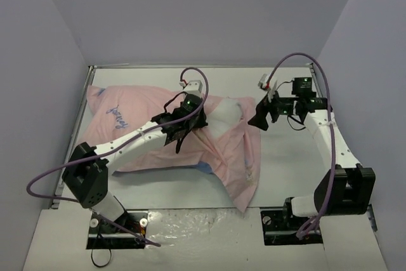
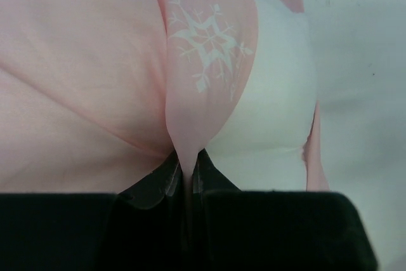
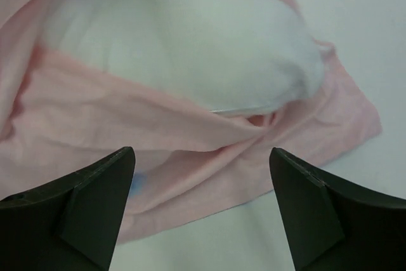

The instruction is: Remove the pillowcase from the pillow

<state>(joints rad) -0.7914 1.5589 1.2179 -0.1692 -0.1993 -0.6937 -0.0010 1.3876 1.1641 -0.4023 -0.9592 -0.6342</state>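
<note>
At the near edge of the white tabletop [image 1: 285,169], two arm bases stand bolted on either side of a crinkled, shiny sheet [image 1: 203,230]. The left arm [image 1: 127,147] reaches in over the fabric, and the right arm [image 1: 333,147] bends toward the middle from the right edge. A pointed flap of the pale pink pillowcase [image 1: 136,128] trails toward the near edge at centre, with a sliver of blue showing beside it. The rest of the pillowcase lies rumpled across the left half of the table, from the left edge to the centre, marked with faint print.

At mid-table the left gripper [image 2: 186,169] is clamped on a raised fold of the pink cloth. The fold bears a white snowflake [image 2: 206,46] and is drawn tight between the fingers. Just beyond it, the white pillow [image 1: 226,113] bulges out of the pillowcase's open end, near the centre of the table and toward the far edge. The right gripper [image 3: 203,201] hangs facing that exposed end with its fingers spread wide, just beside the pillow.

Purple cables [image 1: 301,58] loop above both wrists. A metal rail [image 1: 190,66] runs along the far edge, and plain pale lavender walls [image 1: 203,11] close in the table on its left, far and right sides.
</note>
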